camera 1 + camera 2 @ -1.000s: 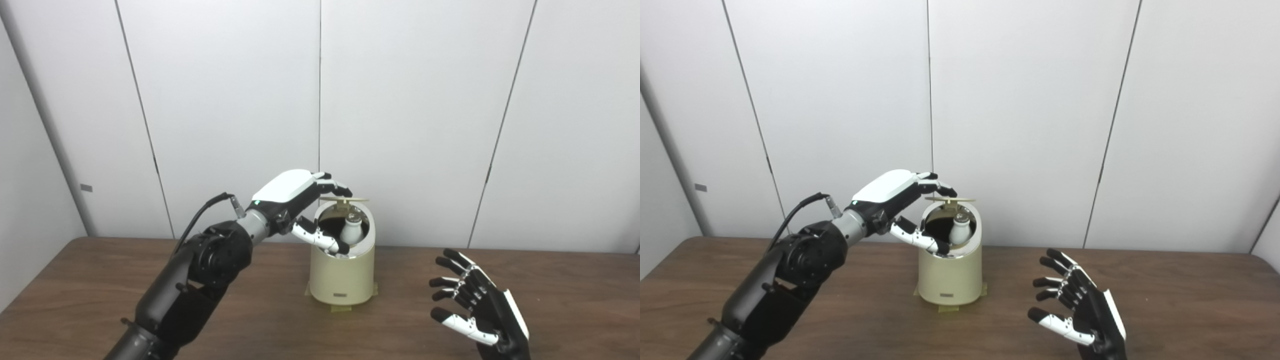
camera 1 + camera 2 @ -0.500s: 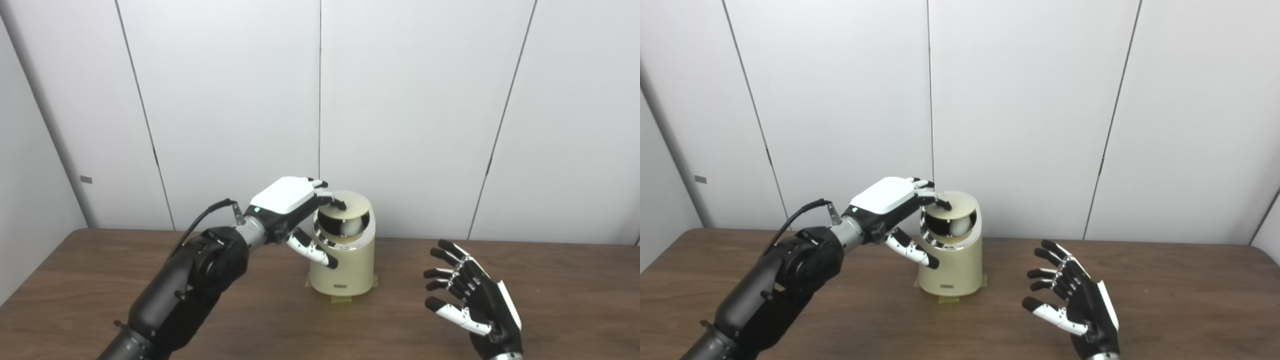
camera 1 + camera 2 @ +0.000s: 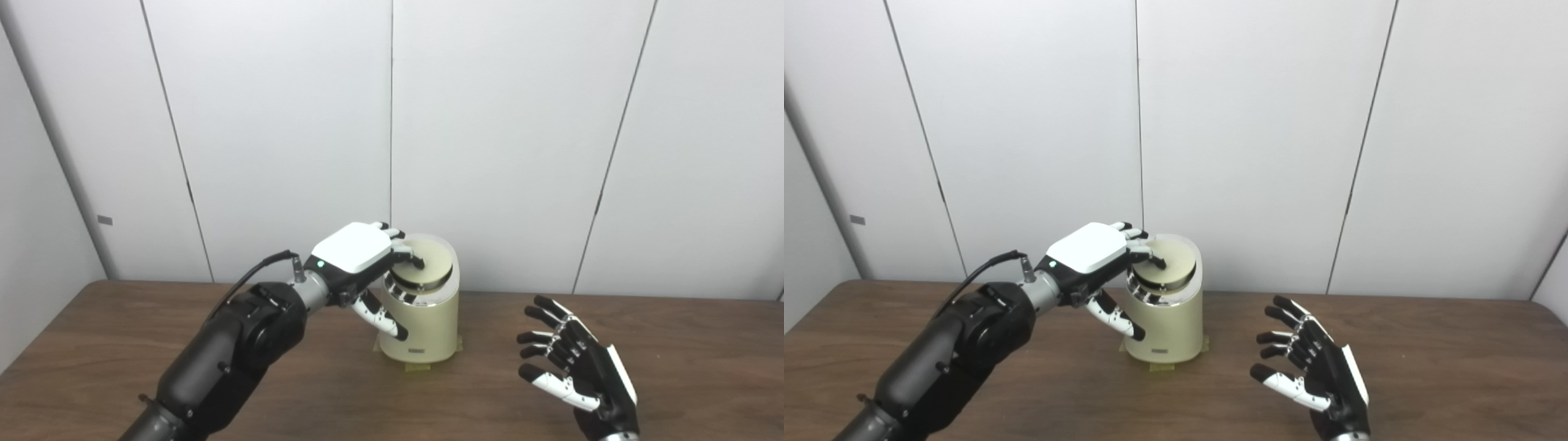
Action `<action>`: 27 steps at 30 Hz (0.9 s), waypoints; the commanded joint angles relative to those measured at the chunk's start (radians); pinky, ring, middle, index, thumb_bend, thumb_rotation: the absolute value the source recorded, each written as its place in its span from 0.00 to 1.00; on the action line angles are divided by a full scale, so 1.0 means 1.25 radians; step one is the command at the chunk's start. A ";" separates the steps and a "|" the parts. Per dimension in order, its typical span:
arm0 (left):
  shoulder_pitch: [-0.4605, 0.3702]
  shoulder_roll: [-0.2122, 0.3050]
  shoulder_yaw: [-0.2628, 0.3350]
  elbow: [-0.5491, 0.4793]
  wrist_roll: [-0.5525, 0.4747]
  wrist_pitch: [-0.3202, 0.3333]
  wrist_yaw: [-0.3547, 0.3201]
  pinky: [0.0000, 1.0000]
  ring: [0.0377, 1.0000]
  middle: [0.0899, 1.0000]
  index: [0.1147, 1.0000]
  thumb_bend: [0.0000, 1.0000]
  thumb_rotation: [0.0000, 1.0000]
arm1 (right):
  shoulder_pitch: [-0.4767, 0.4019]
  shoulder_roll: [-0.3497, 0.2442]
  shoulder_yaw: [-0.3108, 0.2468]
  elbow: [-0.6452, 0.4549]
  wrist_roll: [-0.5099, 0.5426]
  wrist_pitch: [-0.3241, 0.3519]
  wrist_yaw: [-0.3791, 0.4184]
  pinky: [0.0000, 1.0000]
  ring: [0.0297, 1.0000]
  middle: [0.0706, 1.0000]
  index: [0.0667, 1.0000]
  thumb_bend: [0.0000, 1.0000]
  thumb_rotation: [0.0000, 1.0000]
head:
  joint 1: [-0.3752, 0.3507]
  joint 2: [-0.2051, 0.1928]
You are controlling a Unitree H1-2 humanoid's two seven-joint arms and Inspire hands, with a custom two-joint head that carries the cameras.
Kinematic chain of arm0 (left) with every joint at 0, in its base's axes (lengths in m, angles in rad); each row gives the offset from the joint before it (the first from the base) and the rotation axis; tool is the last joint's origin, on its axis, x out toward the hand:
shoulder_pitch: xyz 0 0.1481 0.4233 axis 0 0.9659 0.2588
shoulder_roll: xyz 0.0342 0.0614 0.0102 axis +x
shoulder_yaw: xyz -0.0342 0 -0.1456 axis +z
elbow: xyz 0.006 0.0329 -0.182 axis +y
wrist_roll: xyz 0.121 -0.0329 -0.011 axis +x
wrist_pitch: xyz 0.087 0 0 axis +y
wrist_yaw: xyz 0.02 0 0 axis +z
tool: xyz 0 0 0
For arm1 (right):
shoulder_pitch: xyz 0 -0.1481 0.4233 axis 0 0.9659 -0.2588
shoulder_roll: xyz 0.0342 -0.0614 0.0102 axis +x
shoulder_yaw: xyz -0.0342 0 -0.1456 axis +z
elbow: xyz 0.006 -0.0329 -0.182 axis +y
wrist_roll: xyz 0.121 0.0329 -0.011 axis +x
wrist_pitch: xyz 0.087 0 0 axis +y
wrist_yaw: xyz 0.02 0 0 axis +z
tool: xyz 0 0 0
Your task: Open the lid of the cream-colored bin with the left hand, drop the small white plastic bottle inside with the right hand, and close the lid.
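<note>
On top of the cream-colored bin (image 3: 420, 318), our left hand (image 3: 357, 252) presses the lid (image 3: 424, 264) down.

Directly under our left fingers (image 3: 405, 254) lies the lid, tilted toward us and nearly seated in the rim; the fingers curl onto it, grasping nothing. We cannot see the small white plastic bottle, which we judge to be inside. Well apart over the surface (image 3: 704, 355), our right hand (image 3: 1315, 373) hovers with fingers spread and empty. We judge the left hand must finish the push downward.

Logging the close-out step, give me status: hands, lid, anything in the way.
Left hand fingers on lid, lid nearly flat on cream bin. Right hand open, empty, beside the bin. Bottle not visible. Nothing in the way.
</note>
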 commanded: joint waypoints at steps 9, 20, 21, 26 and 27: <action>-0.023 0.009 0.000 -0.051 0.020 -0.006 -0.026 1.00 0.96 0.81 0.78 0.98 0.40 | -0.018 0.001 -0.001 -0.041 0.006 0.007 -0.006 0.52 0.61 0.78 0.78 0.87 0.26 | -0.001 0.009; -0.013 0.007 -0.054 -0.045 0.110 -0.015 -0.044 1.00 0.96 0.82 0.81 0.98 0.44 | -0.014 0.002 -0.002 -0.053 0.013 0.014 -0.001 0.50 0.61 0.79 0.79 0.86 0.25 | -0.006 0.020; -0.012 0.006 -0.060 -0.046 0.119 -0.014 -0.049 1.00 0.97 0.83 0.81 0.98 0.43 | -0.014 0.003 -0.001 -0.055 0.013 0.016 -0.001 0.50 0.61 0.79 0.79 0.87 0.25 | -0.007 0.021; -0.007 0.001 -0.079 -0.043 0.132 -0.003 -0.085 1.00 0.97 0.82 0.80 0.99 0.40 | -0.013 0.001 -0.003 -0.056 0.012 0.018 -0.001 0.50 0.61 0.79 0.79 0.86 0.25 | -0.008 0.025; -0.006 -0.001 -0.082 -0.040 0.135 -0.001 -0.089 1.00 0.96 0.81 0.80 0.99 0.40 | -0.013 0.001 -0.003 -0.055 0.012 0.016 -0.001 0.50 0.61 0.79 0.79 0.86 0.25 | -0.008 0.025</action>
